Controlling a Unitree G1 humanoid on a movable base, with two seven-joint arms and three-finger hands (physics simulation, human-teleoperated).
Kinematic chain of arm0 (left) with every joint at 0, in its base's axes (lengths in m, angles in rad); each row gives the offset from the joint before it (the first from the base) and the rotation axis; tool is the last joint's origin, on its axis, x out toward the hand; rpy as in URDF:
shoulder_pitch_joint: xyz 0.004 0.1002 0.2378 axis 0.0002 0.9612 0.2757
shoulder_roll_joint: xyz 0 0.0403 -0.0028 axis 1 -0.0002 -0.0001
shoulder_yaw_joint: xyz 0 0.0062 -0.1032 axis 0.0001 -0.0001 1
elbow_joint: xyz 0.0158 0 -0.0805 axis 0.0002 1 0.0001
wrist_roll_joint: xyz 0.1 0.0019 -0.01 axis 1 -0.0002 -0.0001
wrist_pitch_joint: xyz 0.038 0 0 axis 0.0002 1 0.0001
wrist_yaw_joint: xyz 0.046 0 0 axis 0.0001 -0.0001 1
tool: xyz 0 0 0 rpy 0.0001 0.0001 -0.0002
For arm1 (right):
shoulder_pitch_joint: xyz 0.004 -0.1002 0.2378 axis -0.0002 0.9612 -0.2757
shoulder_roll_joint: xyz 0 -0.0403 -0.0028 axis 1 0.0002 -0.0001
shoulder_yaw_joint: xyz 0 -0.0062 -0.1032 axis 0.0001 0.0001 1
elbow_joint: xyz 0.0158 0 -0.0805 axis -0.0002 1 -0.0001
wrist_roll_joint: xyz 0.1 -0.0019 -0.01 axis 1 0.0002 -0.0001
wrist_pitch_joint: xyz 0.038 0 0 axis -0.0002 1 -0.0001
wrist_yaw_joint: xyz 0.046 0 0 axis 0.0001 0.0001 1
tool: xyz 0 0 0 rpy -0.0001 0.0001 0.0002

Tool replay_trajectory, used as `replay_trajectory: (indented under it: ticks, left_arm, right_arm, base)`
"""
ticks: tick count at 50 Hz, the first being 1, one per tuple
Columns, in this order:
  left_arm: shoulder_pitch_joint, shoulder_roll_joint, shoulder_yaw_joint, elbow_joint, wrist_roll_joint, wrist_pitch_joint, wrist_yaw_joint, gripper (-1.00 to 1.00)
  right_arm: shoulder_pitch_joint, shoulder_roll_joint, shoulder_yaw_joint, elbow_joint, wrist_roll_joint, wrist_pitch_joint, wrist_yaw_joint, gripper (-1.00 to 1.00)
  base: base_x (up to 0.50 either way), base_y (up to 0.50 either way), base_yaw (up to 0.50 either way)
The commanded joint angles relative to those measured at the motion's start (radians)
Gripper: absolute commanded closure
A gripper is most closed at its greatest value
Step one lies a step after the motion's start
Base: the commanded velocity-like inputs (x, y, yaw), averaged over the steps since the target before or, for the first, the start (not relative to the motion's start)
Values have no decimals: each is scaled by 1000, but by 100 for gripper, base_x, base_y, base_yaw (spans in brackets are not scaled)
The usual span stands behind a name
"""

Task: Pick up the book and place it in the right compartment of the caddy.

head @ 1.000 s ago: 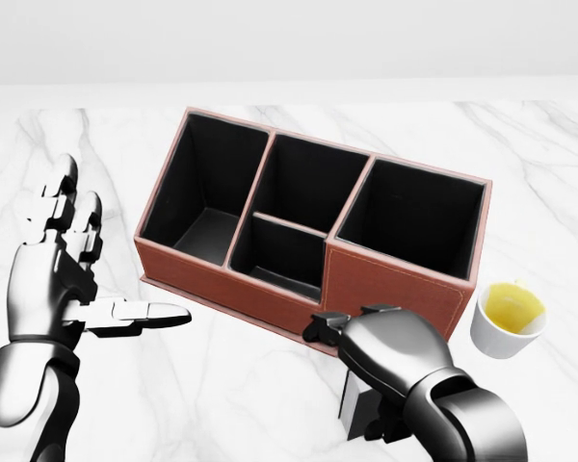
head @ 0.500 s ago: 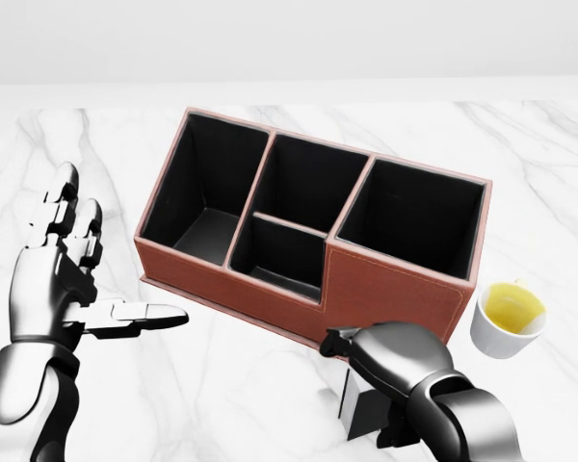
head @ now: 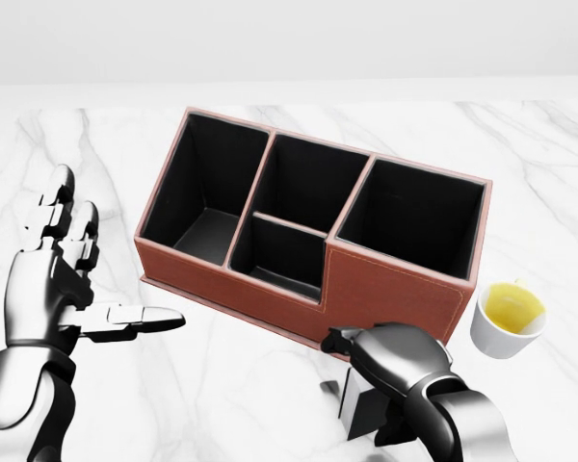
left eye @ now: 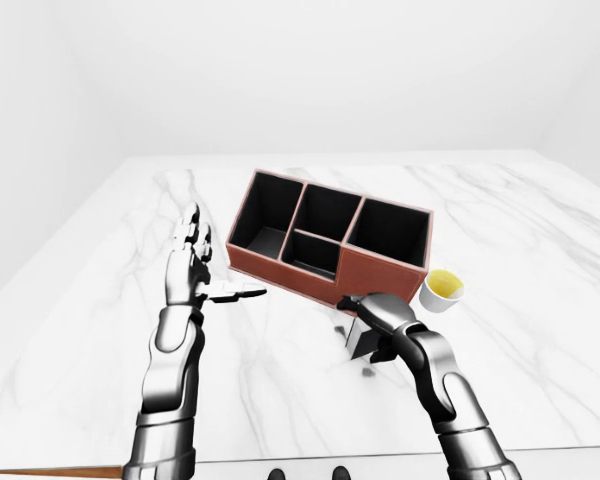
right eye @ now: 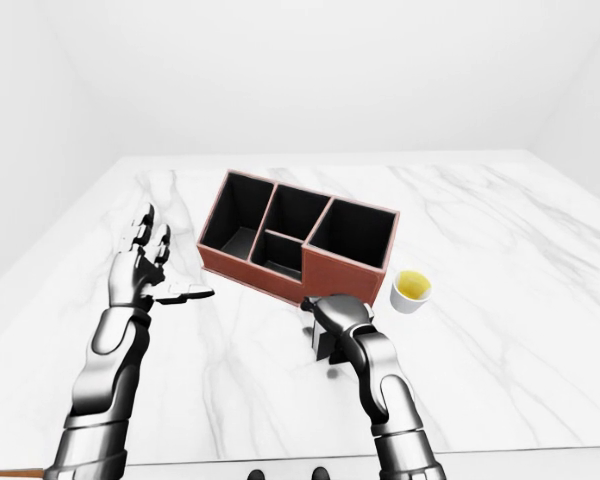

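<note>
Main risk from here: the right hand [head: 390,371] reaches round the book [head: 358,409] from its right side only, grip not confirmed, so any wrist roll on the lift could let it pivot or slide out and drop on the marble table [head: 222,404]. Second risk is clearance: the book sits just beside the caddy [head: 308,289], below its lower wall in the head view, and the right compartment [head: 419,217] is up and to the right of the hand, so the lift has to clear that brown wall before translating or the book's lower corner catches the rim. Third: the cup [head: 507,318] with yellow liquid stands just right of the caddy's lower right corner, near the forearm's likely swing path, so a wide elbow could knock it. Current state: the book is a small dark block standing roughly upright on the table, near the bottom of the head view, directly beside the right hand. Fingers are around it, but the hand covers part of the book, so I can't tell whether there's a grip yet; the book is still on the surface. The left hand [head: 53,279] is well apart, left of the caddy, fingers spread wide, thumb pointing toward the caddy, holding nothing. All caddy compartments look empty.
</note>
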Motion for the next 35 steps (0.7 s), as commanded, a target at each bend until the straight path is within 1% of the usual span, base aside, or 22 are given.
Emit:
replay_trajectory:
  ticks: [1,4,7,11,13,14,15,16,17,19,21,26,27,31,35]
  left_arm:
    - [15,-1,3,-28,-2,0,-2,-100]
    - [17,-1,4,-27,-1,0,-3,-100]
    - [21,-2,5,-31,-2,0,-4,-100]
    - [24,-1,8,-43,-5,0,-4,-100]
    - [24,-1,9,-40,-5,0,-4,-100]
    - [25,-1,9,-40,-5,0,-5,-100]
    - [26,-1,9,-40,-6,0,-6,-100]
    - [27,-1,10,-40,-7,0,-6,-100]
    - [28,-1,10,-40,-8,0,-7,-100]
    - [30,0,14,-42,-12,0,-8,-100]
    - [30,1,16,-34,-13,0,-8,-100]
    - [32,1,17,-33,-17,0,-6,-100]
    - [33,0,16,-33,-16,0,-6,-100]
    - [37,-1,13,-42,-16,0,-5,-100]
    - [38,-3,11,-48,-14,0,-3,-100]
  right_arm:
    - [42,-20,-19,57,-98,20,-6,-39]
    - [47,-27,-23,74,-119,25,-20,-36]
    - [52,-34,-25,76,-144,36,-21,-39]
    - [55,-35,-24,86,-177,41,-31,-38]
    - [64,-32,-18,90,-189,44,-28,-34]
    - [69,-34,-14,92,-203,44,-23,-22]
    - [78,-37,-8,100,-211,35,-26,57]
    - [79,-36,-9,100,-212,34,-26,57]
    - [81,-32,-10,100,-210,35,-31,100]
    - [95,-32,-7,93,-216,34,-22,100]
    - [83,-28,-9,104,-205,25,-42,100]
    - [98,-30,-3,103,-208,15,-52,100]
    - [96,-29,-3,98,-201,5,-63,100]
    - [109,-28,-1,51,-191,-12,-60,100]
    - [130,-22,2,-18,-184,-12,-44,100]
  base:
    - [0,0,0]
    - [0,0,0]
    - [0,0,0]
    - [0,0,0]
    - [0,0,0]
    - [0,0,0]
    - [0,0,0]
    - [0,0,0]
    - [0,0,0]
    - [0,0,0]
    - [0,0,0]
    - [0,0,0]
    - [0,0,0]
    - [0,0,0]
    - [0,0,0]
